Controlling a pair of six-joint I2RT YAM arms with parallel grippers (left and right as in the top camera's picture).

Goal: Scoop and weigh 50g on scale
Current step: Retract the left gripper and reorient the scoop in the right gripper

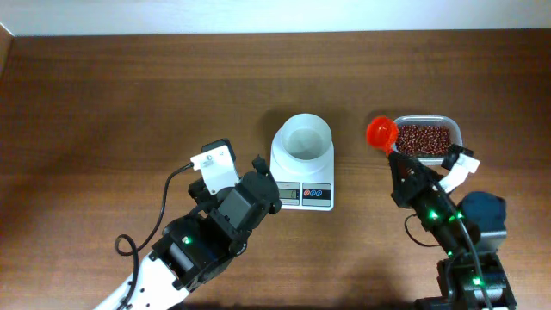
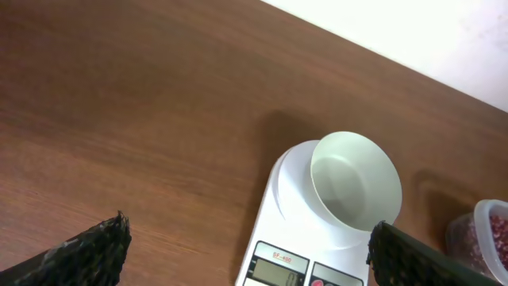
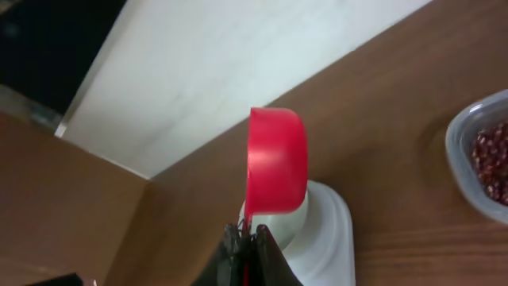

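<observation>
The scale (image 1: 303, 179), probably light stiff plastic with a bowl (image 1: 302, 139) on top, sits mid-surface, best steadied by its sides; left jaws stand apart, right jaws clamp the red scoop (image 1: 381, 132) by its handle.

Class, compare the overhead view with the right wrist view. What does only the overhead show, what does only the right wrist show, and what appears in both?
Only the overhead: the left end effector, open near the scale, the scale's display and buttons, and the inside of the bowl.
Only the right wrist: the red scoop seen close from its outer side, its handle pinched in the shut right end effector, and a dark area beyond the pale wall.
Both: the red scoop, the scale, the tub of beans and the table.
</observation>
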